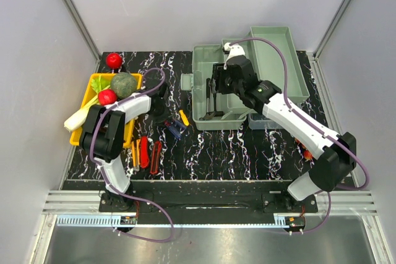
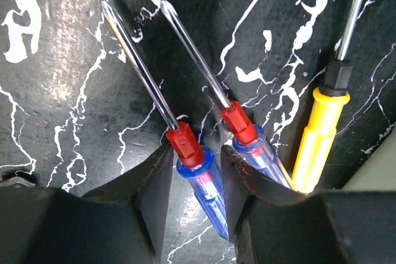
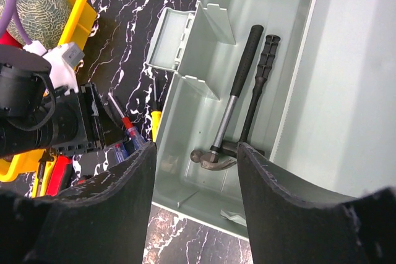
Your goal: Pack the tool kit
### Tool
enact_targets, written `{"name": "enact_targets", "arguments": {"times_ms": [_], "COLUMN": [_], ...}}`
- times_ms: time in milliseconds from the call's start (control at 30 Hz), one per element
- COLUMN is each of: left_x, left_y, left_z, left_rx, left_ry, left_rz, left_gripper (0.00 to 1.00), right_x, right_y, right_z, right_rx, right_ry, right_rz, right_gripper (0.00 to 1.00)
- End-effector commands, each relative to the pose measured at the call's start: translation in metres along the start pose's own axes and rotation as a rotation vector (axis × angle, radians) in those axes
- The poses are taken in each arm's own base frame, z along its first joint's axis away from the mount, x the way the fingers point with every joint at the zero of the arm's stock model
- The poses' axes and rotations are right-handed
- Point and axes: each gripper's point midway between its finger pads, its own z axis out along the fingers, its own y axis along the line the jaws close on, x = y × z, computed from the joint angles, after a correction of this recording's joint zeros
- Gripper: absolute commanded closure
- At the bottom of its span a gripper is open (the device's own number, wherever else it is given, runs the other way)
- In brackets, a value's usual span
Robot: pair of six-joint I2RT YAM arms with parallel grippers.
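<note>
Left claw [image 2: 193,162] is part open around a blue screwdriver [image 2: 185,143], shaft toward 11 o'clock in its wrist view; from above, the toolbox [image 1: 199,88] lies at 2 o'clock.

No text, label, brand, number or sign can be read in any of the 3 views. No marking is made out on the toolbox [image 1: 203,85], the blue-handled screwdriver [image 2: 197,174], the yellow-handled screwdriver [image 2: 318,134] or the hammer [image 3: 230,115].
</note>
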Motion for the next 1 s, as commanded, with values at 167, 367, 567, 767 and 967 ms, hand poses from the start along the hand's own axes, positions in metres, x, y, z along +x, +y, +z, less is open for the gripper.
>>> {"name": "enact_targets", "arguments": {"times_ms": [167, 367, 567, 767, 967], "left_x": [-0.009, -0.055, -0.093, -0.08, -0.053], "left_y": [0.008, -0.02, -0.073, -0.126, -0.151], "left_z": [0.001, -0.077, -0.183, -0.262, -0.331], "left_rx": [-0.067, 0.067, 0.338, 0.715, 1.043], "left_ry": [-0.028, -0.216, -0.4, -0.468, -0.557], "left_rz": [0.04, 0.107, 0.204, 0.358, 0.495], "left_gripper": [0.95, 1.0, 1.0, 1.0, 1.0], "right_x": [-0.028, -0.022, -0.01, -0.005, -0.016], "right_y": [0.007, 0.048, 0.106, 0.136, 0.153], "right_z": [-0.02, -0.034, -0.069, -0.094, -0.102], "right_rx": [-0.036, -0.283, -0.665, -0.885, -0.941], "right_ry": [-0.101, -0.035, 0.021, 0.047, 0.056], "right_rz": [-0.004, -0.092, -0.122, -0.108, -0.034], "right_gripper": [0.39, 0.17, 0.01, 0.0, 0.01]}}
